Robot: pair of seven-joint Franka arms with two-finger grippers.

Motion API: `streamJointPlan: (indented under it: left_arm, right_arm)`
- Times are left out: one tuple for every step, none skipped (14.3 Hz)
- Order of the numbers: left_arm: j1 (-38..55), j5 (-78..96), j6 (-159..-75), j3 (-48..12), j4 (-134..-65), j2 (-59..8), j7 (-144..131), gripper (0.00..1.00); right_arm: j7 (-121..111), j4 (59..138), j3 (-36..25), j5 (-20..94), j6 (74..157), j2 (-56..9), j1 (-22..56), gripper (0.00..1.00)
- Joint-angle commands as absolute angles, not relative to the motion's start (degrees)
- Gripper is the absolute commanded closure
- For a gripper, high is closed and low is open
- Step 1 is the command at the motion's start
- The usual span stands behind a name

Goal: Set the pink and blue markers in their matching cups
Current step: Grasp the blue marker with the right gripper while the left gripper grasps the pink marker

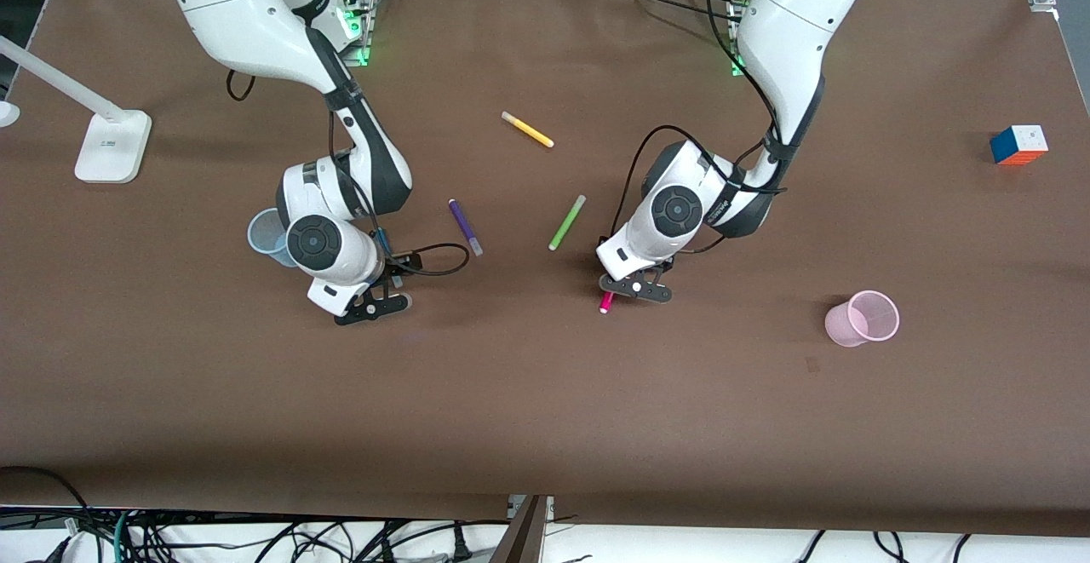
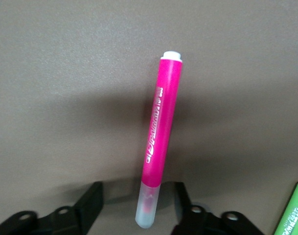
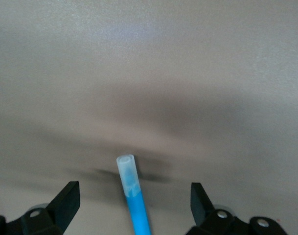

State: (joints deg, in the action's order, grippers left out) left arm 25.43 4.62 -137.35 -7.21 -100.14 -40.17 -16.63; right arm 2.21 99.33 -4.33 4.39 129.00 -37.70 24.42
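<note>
Left gripper [image 1: 634,289] lowered over slim magenta-pink marker [image 2: 160,134] lying on brown table [image 1: 545,410]; fingers spread, straddling pale cap end, ready for clamping.

Right gripper [image 1: 372,307] likewise spread astride bright blue marker [image 3: 134,200], unclamped.

Pale pink translucent cup [image 1: 862,318] stands toward left arm's end; pale blue translucent cup [image 1: 266,235] beside right arm, for short carries.

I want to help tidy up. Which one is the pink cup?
Find the left arm's end of the brown table. There, nearer the front camera than the colourful cube, one small see-through pink cup stands alone. The only other cup is pale blue, at the right arm's end.
</note>
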Motion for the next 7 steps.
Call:
streamJointPlan:
  left_arm:
    - [26.63, 4.66, -137.81, -6.50, -101.69, -38.85, -16.35, 0.94]
    - [26.54, 3.53, -137.55, -6.50, -101.69, -38.50, -16.26, 1.00]
    - [26.46, 2.21, -137.20, -6.42, -101.69, -38.06, -16.35, 1.00]
    - [26.28, 0.54, -135.20, -6.24, -101.43, -37.19, -16.35, 1.00]
    - [25.84, -1.65, -132.13, -6.07, -100.90, -35.87, -16.35, 1.00]
    - [25.58, -4.37, -128.53, -5.80, -100.55, -34.03, -16.35, 1.00]
    - [24.79, -7.35, -124.75, -5.54, -100.55, -31.93, -16.26, 1.00]
  right_arm:
    - [2.29, 101.94, -4.48, 5.63, 133.14, -37.97, 25.05, 0.01]
    - [2.29, 102.48, -4.05, 5.71, 134.46, -38.23, 25.05, 0.01]
    - [2.29, 102.83, -4.04, 5.71, 135.08, -38.32, 25.05, 0.08]
    - [2.20, 102.83, -4.04, 5.71, 134.91, -38.23, 25.05, 0.28]
    - [2.20, 102.83, -4.04, 5.71, 134.74, -38.15, 25.05, 0.51]
    - [2.20, 102.75, -4.04, 5.71, 134.48, -37.88, 24.96, 0.67]
    - [2.20, 102.74, -4.04, 5.71, 134.39, -37.71, 24.96, 0.79]
